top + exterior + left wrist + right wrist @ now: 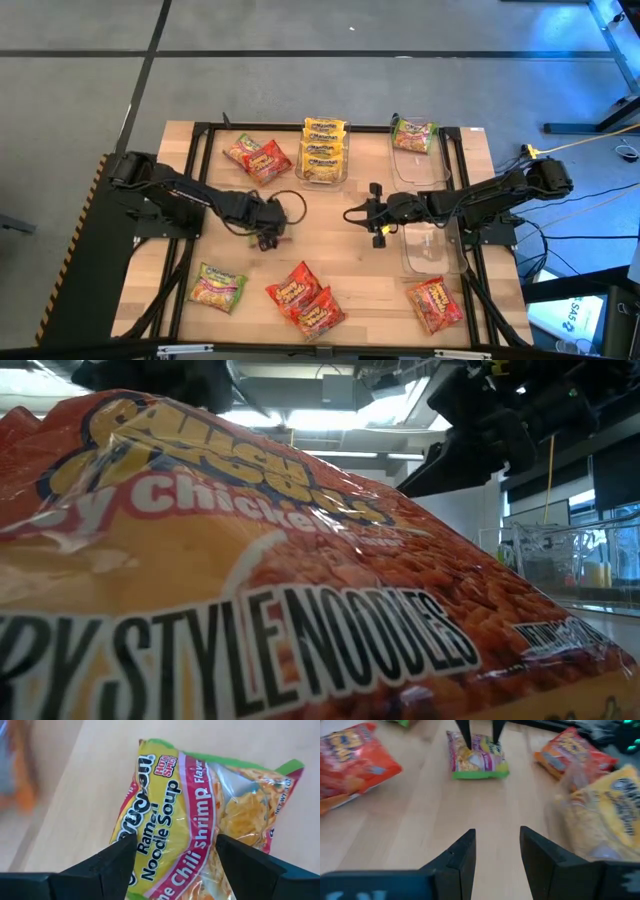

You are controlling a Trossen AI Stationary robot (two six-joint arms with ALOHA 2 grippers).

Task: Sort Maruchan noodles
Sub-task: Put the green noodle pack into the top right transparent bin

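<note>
A lime-green and pink noodle packet (200, 805) lies flat on the wooden table, straight below my left gripper (175, 845). The gripper points steeply down, open, with its fingers astride the packet's middle. The right wrist view shows the same packet (477, 762) with my left gripper (481, 740) coming down on it. In the high view my left gripper (268, 238) hides this packet. My right gripper (378, 232) hangs only a little open over bare wood at mid-table, and nothing is between its fingers (497, 837). My left gripper comes at the packet's printed top face (165, 820) from above, open, its fingers across the packet. Whether the fingertips (467, 744) touch the wrapper, I cannot tell.
Yellow packets (323, 150) fill a clear bin at the far middle. A green packet (413, 133) lies in the far-right bin, and an empty bin (430, 262) stands by my right arm. Loose packets lie on the table: four red (305, 300), and some green.
</note>
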